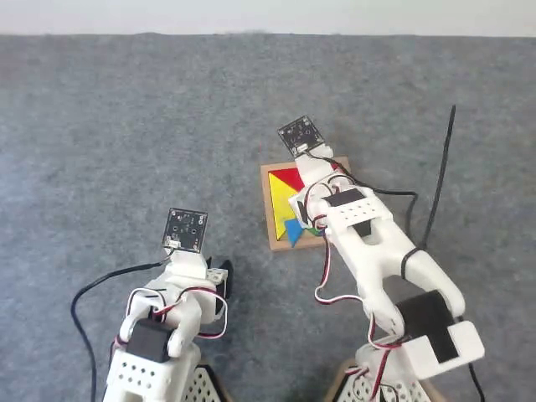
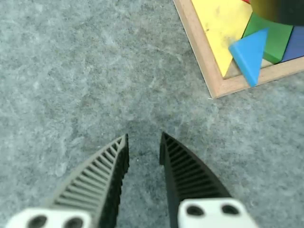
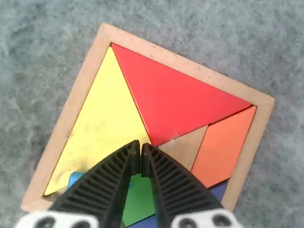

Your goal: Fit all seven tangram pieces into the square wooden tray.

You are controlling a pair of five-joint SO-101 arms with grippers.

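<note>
Tray (image 1: 270,211) lies mid-table on grey carpet (image 1: 126,126) in the high view. Left wrist view: the left gripper (image 2: 144,137) hangs parted and empty, apart from the blue triangle (image 2: 249,54) tilted at the tray's corner; it looks like light, stiff, smooth wood, probably best pinched across its sides. Right wrist view: the right gripper (image 3: 141,145), clenched on nothing, hovers over the seated yellow triangle (image 3: 102,123).

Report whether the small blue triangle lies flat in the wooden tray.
Tipped: the small blue triangle overlaps the yellow triangle, tip over the wooden tray's rim.

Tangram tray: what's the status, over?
Left gripper open over carpet. Right gripper shut above tray. Blue triangle tilted, not seated. Nothing blocking.
</note>
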